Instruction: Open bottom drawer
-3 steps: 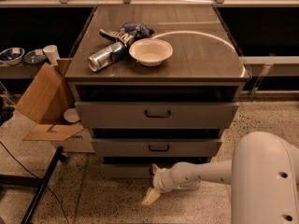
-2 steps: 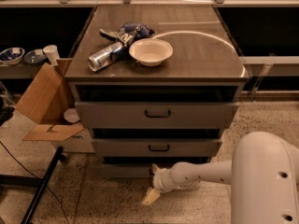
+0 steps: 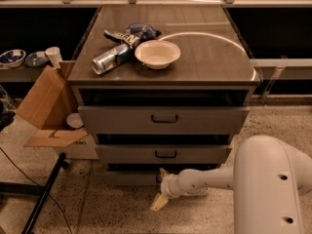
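The grey cabinet has three drawer fronts stacked. The bottom drawer [image 3: 130, 177] is the narrowest panel at floor level; its handle is hidden behind my gripper. My gripper [image 3: 161, 188] reaches from the right on the white arm [image 3: 209, 179], right in front of the bottom drawer's middle. One cream fingertip [image 3: 158, 202] points down toward the floor, another [image 3: 163, 172] lies up against the drawer front. The bottom drawer looks closed or only barely out.
The top drawer [image 3: 163, 119] and middle drawer [image 3: 165, 154] have black bar handles. On the cabinet top lie a white bowl [image 3: 157, 53], a can [image 3: 110, 59] and a blue bag [image 3: 136, 33]. An open cardboard box [image 3: 48, 111] stands at the left, with a black stand leg [image 3: 44, 194] on the floor.
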Tool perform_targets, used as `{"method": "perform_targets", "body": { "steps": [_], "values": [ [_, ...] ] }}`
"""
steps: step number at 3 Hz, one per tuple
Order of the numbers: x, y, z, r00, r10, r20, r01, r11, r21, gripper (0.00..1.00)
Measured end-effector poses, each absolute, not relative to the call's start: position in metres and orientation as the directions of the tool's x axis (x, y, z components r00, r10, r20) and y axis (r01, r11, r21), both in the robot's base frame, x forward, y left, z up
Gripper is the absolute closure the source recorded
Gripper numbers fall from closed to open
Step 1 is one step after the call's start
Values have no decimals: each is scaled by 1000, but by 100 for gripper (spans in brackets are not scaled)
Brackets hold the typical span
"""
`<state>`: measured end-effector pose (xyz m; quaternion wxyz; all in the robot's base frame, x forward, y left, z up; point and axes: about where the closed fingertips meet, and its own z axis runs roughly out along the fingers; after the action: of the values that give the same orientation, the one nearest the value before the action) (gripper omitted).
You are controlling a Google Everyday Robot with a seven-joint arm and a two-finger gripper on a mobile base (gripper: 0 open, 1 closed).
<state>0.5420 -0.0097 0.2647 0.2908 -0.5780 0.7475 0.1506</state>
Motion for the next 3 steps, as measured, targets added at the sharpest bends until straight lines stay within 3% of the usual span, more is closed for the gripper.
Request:
{"method": "perform_targets", "body": {
  "steps": [3],
  "values": [
    [562,-66,205,-170,-839,-517,-933,306,-190,0]
  ]
}}
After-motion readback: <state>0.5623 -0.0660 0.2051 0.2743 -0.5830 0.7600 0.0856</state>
